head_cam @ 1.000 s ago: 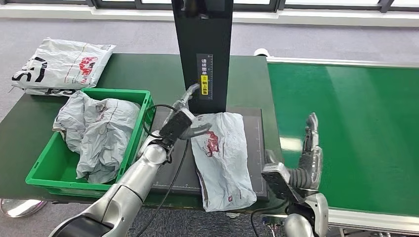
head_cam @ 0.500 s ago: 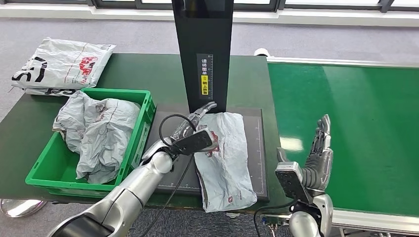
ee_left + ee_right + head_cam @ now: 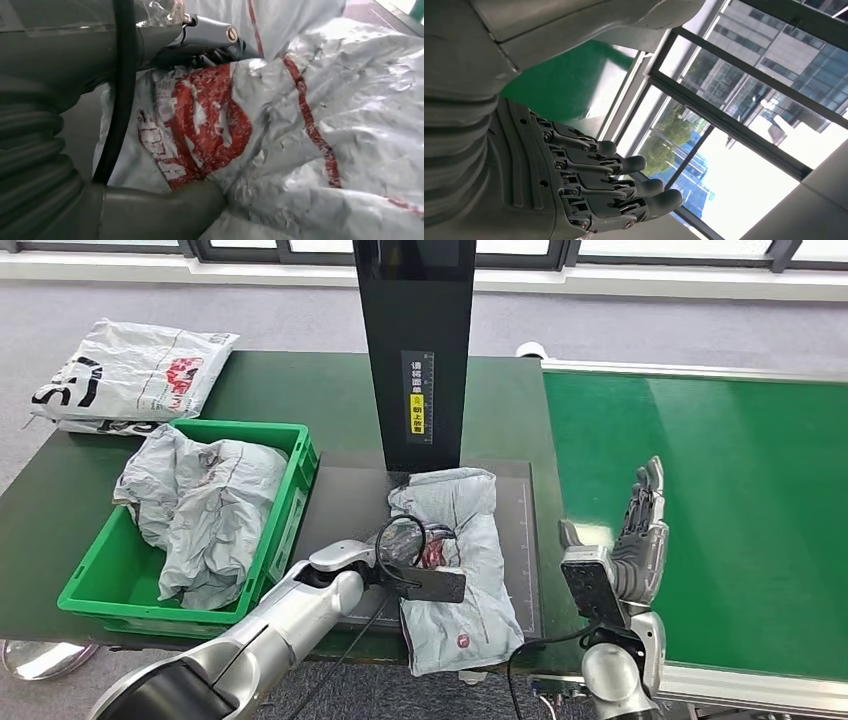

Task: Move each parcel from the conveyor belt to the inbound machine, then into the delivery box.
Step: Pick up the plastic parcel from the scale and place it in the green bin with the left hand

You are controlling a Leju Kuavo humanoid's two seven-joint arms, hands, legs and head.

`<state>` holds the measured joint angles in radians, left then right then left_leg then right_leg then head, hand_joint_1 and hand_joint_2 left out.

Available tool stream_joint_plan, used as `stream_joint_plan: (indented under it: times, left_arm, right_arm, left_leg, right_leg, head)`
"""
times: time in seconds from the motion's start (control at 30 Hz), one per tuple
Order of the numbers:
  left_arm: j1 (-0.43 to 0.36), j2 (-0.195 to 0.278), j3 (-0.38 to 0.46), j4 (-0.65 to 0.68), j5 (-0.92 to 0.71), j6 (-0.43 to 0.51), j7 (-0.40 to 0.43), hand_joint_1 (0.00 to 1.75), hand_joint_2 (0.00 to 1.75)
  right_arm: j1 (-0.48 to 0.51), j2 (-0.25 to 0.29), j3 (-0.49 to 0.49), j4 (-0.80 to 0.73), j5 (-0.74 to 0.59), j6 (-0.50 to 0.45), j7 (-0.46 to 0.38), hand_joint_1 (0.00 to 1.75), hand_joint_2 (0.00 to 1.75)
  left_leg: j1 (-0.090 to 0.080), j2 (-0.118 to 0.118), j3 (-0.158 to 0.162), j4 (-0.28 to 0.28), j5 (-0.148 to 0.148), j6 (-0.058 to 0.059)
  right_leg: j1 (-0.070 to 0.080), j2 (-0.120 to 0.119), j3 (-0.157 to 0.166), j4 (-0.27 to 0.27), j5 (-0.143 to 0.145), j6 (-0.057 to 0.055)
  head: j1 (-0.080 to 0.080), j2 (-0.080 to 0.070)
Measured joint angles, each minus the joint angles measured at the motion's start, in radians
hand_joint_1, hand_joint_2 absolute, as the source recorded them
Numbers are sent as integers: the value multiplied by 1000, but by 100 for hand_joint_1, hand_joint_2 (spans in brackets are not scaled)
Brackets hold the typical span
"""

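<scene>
Across the right half of the head view runs the green conveyor belt (image 3: pixel 720 500), with no parcel showing on the part in view; to its left the dark worktop (image 3: pixel 300 390) carries the inbound machine (image 3: pixel 417 350), whose black column rises from a flat scan plate (image 3: pixel 345 495). On that plate lies the grey parcel (image 3: pixel 460 560), its lower end hanging over the worktop's near edge, so any sideways drag could tip it off to the floor. The green delivery box (image 3: pixel 290 490) stands just beside the plate toward the worktop's left edge, already heaped with crumpled bags, so another parcel may ride high and slide off the pile. One more bag (image 3: pixel 130 370) sits at the far left corner. Over the parcel's middle rests the left hand (image 3: pixel 150 150), thumb and fingers pressed into the crinkled film; whether it has truly closed on a fold cannot be told, and the slick film could slip out on lifting, while the loose black cable (image 3: pixel 395 540) looped above may snag. At the belt's near edge the right hand (image 3: pixel 640 530) stands upright, fingers straight, holding nothing.
</scene>
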<state>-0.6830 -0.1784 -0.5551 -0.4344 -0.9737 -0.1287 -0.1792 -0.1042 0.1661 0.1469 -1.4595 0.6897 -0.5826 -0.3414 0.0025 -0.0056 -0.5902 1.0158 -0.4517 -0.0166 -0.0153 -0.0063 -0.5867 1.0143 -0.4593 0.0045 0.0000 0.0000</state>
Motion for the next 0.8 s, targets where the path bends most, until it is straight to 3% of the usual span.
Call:
stream_joint_plan:
  times: [0.3,0.53,0.63,0.73,0.8]
  left_arm:
    - [-23,5,-14,22,-14,-38,1,175,175]
    - [-26,6,-13,16,-5,82,-12,175,175]
    - [-7,7,5,-11,58,208,-61,175,175]
    - [21,12,60,-109,156,298,-104,175,175]
    - [35,15,103,-203,218,294,-95,175,175]
  right_arm:
    - [-19,7,0,44,-3,-3,1,0,175]
    - [-13,7,0,47,-15,-19,0,0,175]
    - [1,7,0,36,-15,-22,3,0,175]
    - [27,7,-2,8,-12,-24,7,0,175]
    - [39,7,-6,-5,-10,-27,7,0,175]
  left_leg:
    - [0,1,10,0,-4,-1]
    - [0,1,16,0,-3,-3]
    - [0,2,14,0,-3,-3]
    - [0,2,8,0,-1,-3]
    - [0,1,5,0,-1,-3]
  right_leg:
    - [0,1,14,0,-4,-1]
    - [1,2,12,0,-4,-2]
    - [1,4,9,0,-3,-2]
    - [1,4,3,0,-2,-2]
    - [1,4,1,0,-2,-2]
  head:
    - [0,0]
    - [0,0]
    - [0,0]
    - [0,0]
    - [0,0]
